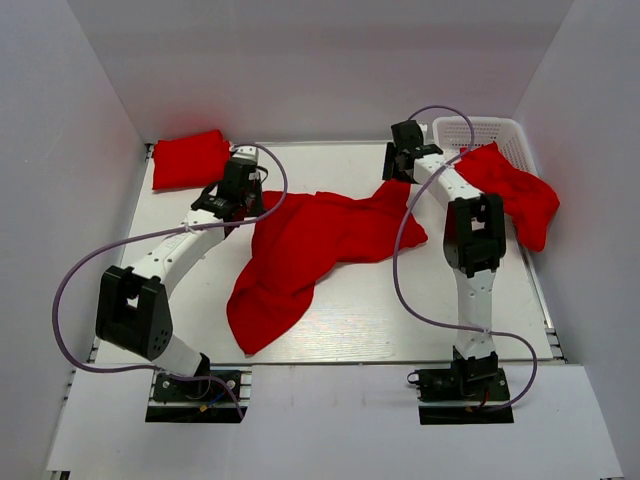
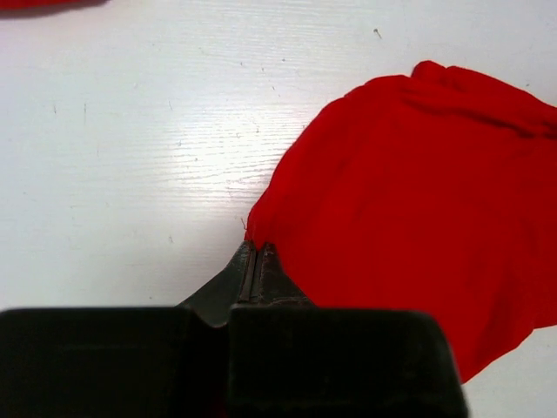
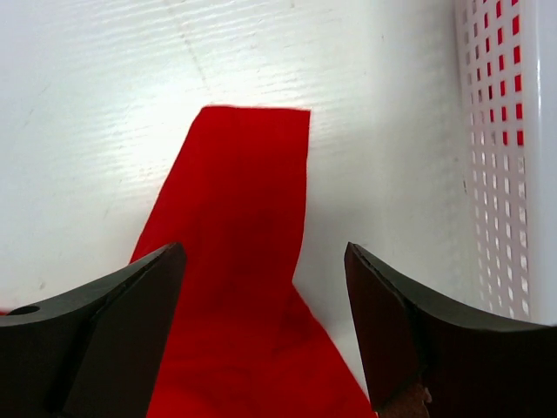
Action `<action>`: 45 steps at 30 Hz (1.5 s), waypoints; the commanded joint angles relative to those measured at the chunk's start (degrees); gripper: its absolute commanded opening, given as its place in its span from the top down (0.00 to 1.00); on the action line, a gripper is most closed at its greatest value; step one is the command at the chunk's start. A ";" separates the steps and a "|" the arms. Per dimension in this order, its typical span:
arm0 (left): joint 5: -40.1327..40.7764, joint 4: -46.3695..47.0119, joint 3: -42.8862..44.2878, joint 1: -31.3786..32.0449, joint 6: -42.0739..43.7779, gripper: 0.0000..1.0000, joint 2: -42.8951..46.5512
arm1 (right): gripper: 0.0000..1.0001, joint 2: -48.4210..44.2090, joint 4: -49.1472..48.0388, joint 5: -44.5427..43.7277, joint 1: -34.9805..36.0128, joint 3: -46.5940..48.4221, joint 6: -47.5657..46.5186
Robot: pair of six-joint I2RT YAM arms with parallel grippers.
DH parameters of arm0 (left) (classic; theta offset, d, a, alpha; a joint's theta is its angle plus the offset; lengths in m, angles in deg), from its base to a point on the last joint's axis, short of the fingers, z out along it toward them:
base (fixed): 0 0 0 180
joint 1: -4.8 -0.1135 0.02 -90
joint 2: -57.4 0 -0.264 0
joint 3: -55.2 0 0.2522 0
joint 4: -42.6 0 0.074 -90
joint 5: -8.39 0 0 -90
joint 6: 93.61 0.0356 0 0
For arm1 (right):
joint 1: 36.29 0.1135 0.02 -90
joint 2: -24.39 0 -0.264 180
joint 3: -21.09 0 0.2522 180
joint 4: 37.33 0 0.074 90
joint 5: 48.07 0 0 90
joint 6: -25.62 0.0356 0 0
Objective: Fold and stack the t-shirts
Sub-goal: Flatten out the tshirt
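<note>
A crumpled red t-shirt (image 1: 310,250) lies across the middle of the table. My left gripper (image 1: 243,203) is at its back left edge. In the left wrist view the gripper (image 2: 258,248) is shut, and the shirt's edge (image 2: 400,200) runs right into the tips. My right gripper (image 1: 402,165) is open above the shirt's far right end. In the right wrist view the gripper (image 3: 264,248) straddles a narrow red strip of the shirt (image 3: 248,183) that lies flat on the table. A folded red shirt (image 1: 190,158) lies at the back left corner.
A white mesh basket (image 1: 485,130) stands at the back right, with another red shirt (image 1: 520,195) spilling over its front rim. The basket wall (image 3: 505,157) is close to the right of my right gripper. White walls enclose the table.
</note>
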 commanded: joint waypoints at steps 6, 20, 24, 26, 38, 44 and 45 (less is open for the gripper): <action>0.97 0.64 1.75 -0.25 1.31 1.00 -0.14 | 0.21 5.77 -4.05 -0.94 -2.69 5.85 4.64; -0.09 0.64 -0.44 -0.25 1.31 1.00 -0.14 | 0.27 11.40 -8.19 -0.15 -4.19 7.70 19.84; -0.09 0.64 -0.97 -0.25 1.31 1.00 -0.14 | 0.28 11.75 -8.80 0.37 -4.28 6.38 22.05; -0.09 0.64 -0.97 -0.25 1.31 1.00 -0.14 | 0.33 11.84 -8.80 1.07 -4.36 5.77 22.22; 1.66 -0.41 -0.44 -0.25 1.31 1.00 -0.14 | 0.64 12.98 -8.98 3.10 -4.80 4.19 23.02; 3.33 -0.94 -0.44 -0.25 1.31 1.00 0.38 | 0.90 12.90 -8.98 4.68 -4.71 3.40 22.14; 3.33 -0.94 -0.44 -0.25 1.31 1.00 0.91 | 0.95 12.98 -8.98 4.86 -4.72 3.48 21.88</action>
